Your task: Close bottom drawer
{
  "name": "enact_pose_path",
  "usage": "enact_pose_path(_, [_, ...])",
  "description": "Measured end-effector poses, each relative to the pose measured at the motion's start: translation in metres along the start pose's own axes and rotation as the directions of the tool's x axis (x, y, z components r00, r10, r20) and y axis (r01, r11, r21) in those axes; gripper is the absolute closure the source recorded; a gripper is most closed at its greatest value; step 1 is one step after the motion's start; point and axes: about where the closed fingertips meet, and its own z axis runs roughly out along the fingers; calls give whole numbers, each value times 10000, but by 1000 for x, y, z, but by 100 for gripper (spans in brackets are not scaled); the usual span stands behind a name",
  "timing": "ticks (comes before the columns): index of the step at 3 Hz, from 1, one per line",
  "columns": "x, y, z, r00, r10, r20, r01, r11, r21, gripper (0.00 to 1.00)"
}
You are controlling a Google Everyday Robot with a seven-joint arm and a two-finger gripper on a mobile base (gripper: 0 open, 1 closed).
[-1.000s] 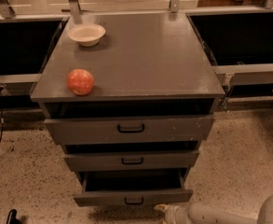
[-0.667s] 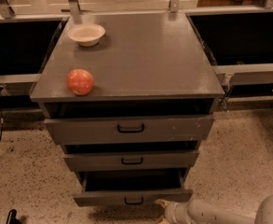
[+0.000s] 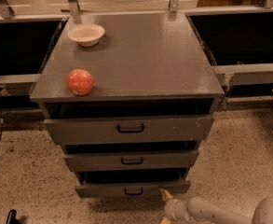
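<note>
Bottom drawer (image 3: 103, 189): lowest of three grey fronts, 6 o'clock of the cabinet, pulled partway out. Tool (image 3: 165, 206): 4 o'clock of that front, near its right corner; fingers apart. Middle drawer (image 3: 164, 159) and top drawer (image 3: 173, 129): ajar above. Counter (image 3: 145, 55): apple (image 3: 80, 81) at 9 o'clock, bowl (image 3: 86, 34) at 11 o'clock.

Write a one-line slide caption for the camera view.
Gripper low in front of the open bottom drawer, toward its right end; apple and bowl on the cabinet top.
</note>
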Motion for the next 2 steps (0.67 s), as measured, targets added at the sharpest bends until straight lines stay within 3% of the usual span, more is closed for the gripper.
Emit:
enact_pose_path(1, [-1,-15,12,9998,19,173,-20,10000,7,0])
enact_pose_path(2, [-6,-46,47,9986,-13,537,26,9997,-235,0])
